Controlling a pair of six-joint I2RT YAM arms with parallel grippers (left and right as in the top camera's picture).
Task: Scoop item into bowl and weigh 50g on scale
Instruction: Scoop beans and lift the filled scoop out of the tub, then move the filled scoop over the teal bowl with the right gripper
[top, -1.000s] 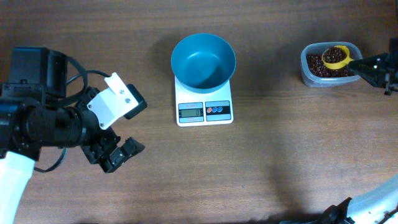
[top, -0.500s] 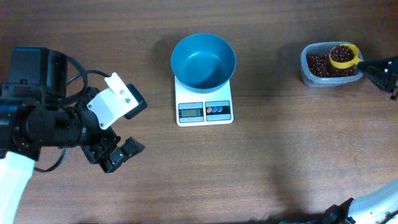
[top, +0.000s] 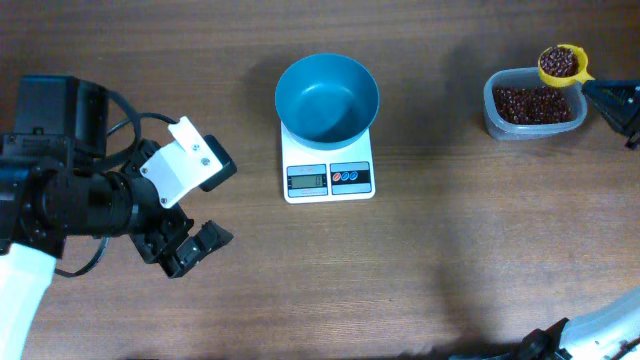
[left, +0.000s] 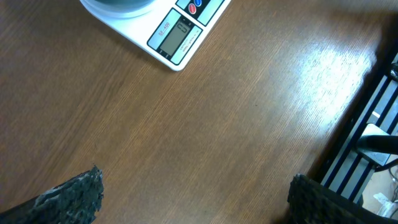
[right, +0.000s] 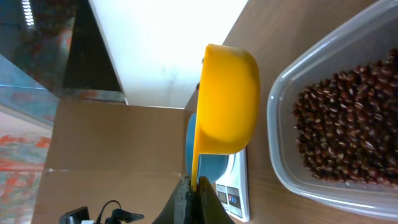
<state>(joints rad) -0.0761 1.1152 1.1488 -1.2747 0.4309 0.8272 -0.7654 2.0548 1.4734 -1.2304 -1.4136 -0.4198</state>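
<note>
Starting at the right pincer (right: 190, 194) — pressed together on the thin handle of a yellow scoop (right: 227, 99), way out at the right edge of the worktop (top: 450, 260). Holding that scoop cup-up from the overhead view, loaded with dark reddish-brown beans (top: 560, 62), just over the far rim of a clear tub (top: 489, 105). From the right wrist view, only the scoop's smooth yellow underside on show, handle running down into the closed fingertips at the bottom of the frame. Right beside it, plenty more beans in the tub, covering its floor.

Moving left along the worktop now. Well apart from the tub, near the middle: a round teal-blue bowl (top: 327, 95), sitting on the far part of the small white scale (top: 330, 192), smooth blue inside in full view. Grey display and three round buttons facing the near edge, digits too small to read.

Farther left again — the left pincer (top: 192, 246), spread wide, pinching nothing, hanging over open wood well clear of the scale. From the left wrist view, a dark fingertip in each lower corner, plain brown wood between them, and the scale's front corner with its display peeking in at the top of the frame.
</note>
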